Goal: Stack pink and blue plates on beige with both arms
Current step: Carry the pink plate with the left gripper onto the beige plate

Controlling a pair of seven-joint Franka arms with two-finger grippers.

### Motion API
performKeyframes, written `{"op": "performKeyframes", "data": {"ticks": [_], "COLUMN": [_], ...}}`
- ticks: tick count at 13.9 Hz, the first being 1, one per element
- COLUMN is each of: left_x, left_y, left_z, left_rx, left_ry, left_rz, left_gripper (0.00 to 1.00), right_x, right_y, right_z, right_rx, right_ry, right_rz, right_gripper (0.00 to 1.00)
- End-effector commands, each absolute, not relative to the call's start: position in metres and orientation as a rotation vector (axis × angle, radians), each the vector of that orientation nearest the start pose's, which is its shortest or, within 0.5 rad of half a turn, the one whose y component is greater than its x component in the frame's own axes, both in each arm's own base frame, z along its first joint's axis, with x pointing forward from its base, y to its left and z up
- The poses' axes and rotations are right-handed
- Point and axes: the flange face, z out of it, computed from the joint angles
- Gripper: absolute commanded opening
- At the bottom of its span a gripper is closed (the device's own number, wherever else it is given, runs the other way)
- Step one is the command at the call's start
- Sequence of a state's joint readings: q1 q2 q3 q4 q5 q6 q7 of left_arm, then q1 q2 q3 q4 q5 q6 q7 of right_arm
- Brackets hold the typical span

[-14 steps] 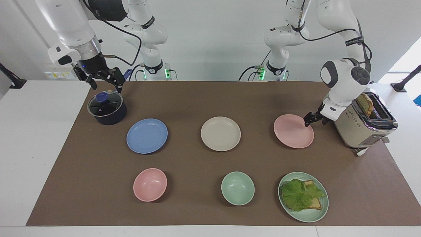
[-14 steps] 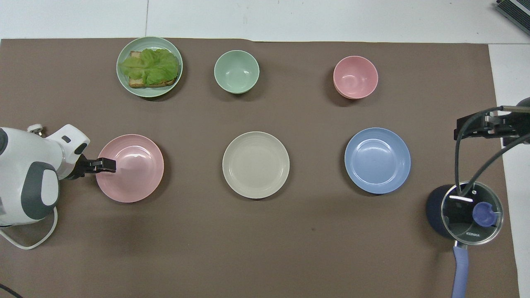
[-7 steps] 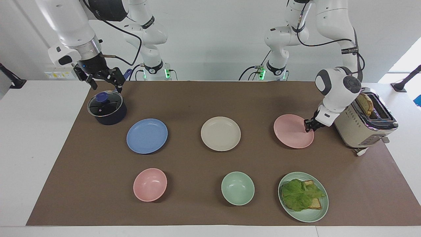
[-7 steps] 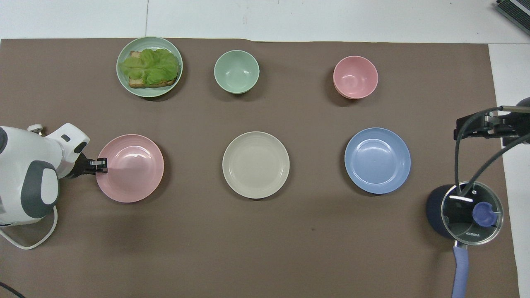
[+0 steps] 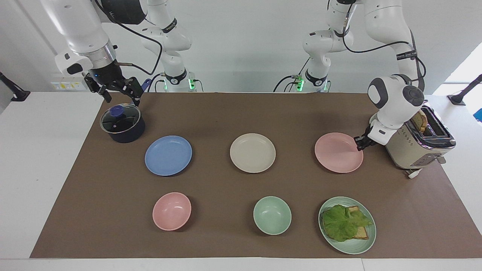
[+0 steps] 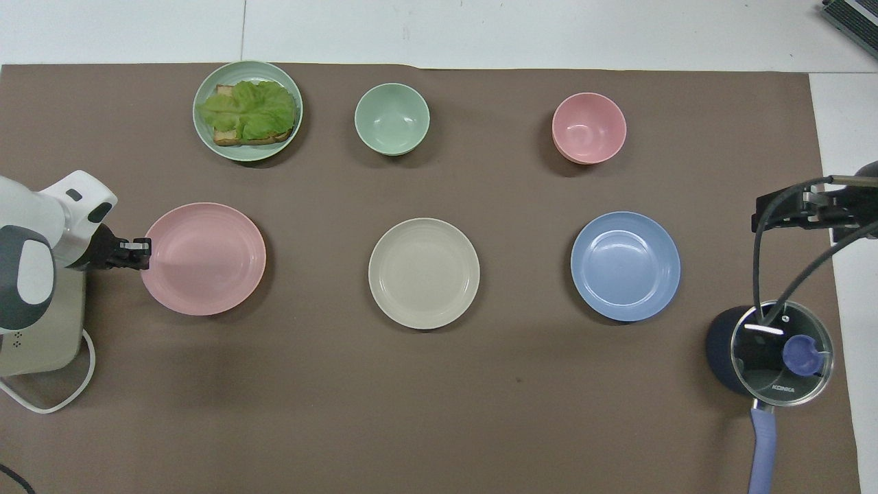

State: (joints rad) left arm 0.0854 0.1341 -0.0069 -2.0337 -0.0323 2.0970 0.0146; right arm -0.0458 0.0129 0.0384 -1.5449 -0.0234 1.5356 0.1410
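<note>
The pink plate (image 5: 339, 152) (image 6: 204, 259) is toward the left arm's end of the table, beside the toaster. My left gripper (image 5: 360, 143) (image 6: 143, 245) is shut on its rim at the toaster side, and the plate looks slightly lifted off the mat. The beige plate (image 5: 252, 153) (image 6: 424, 273) lies flat in the middle of the mat. The blue plate (image 5: 168, 155) (image 6: 625, 265) lies beside it toward the right arm's end. My right gripper (image 5: 121, 98) (image 6: 799, 208) waits open in the air beside the pot, holding nothing.
A dark pot with a glass lid (image 5: 122, 124) stands near the blue plate. A beige toaster (image 5: 418, 145) holds bread. Farther from the robots stand a pink bowl (image 5: 171, 211), a green bowl (image 5: 272, 215) and a green plate (image 5: 367, 244) with lettuce on toast.
My left gripper closed on the pink plate's rim, then drew back toward the toaster, and the plate came up and shifted with it. The right arm stayed still.
</note>
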Motion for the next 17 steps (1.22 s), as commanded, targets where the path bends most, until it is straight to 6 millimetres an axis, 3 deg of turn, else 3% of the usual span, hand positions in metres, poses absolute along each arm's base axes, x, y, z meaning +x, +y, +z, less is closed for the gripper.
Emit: {"op": "performKeyframes", "data": {"ticks": [1,3,5,10,12,14,15,17], "left_x": [0.571,0.566,0.557,0.544,0.538,0.522,0.511,0.493], "left_y": [0.037,0.026,-0.003,-0.141,-0.2,-0.254,-0.271,-0.287], "left_z": [0.409,0.449,0.482,0.488,0.476,0.444,0.425,0.403], "left_rx": [-3.163,-3.213,-3.251,-3.293,-3.303,-3.309,-3.31,-3.316], "left_ry": [-0.188,-0.281,-0.391,-0.589,-0.641,-0.615,-0.567,-0.542], "left_rz": [0.128,0.101,0.089,0.049,-0.001,0.008,0.02,-0.001], "left_gripper": [0.0,0.0,0.0,0.0,0.0,0.0,0.0,0.0], "right_x": [0.557,0.557,0.557,0.557,0.557,0.557,0.557,0.557], "right_y": [-0.008,-0.008,-0.008,-0.007,-0.007,-0.007,-0.007,-0.007], "right_z": [0.628,0.628,0.628,0.628,0.628,0.628,0.628,0.628], "right_rx": [-3.152,-3.152,-3.152,-3.154,-3.154,-3.154,-3.154,-3.154], "right_ry": [0.255,0.255,0.255,0.246,0.251,0.251,0.248,0.248], "right_rz": [0.041,0.041,0.041,0.041,0.041,0.039,0.039,0.039], "right_gripper": [1.0,1.0,1.0,1.0,1.0,1.0,1.0,1.0]}}
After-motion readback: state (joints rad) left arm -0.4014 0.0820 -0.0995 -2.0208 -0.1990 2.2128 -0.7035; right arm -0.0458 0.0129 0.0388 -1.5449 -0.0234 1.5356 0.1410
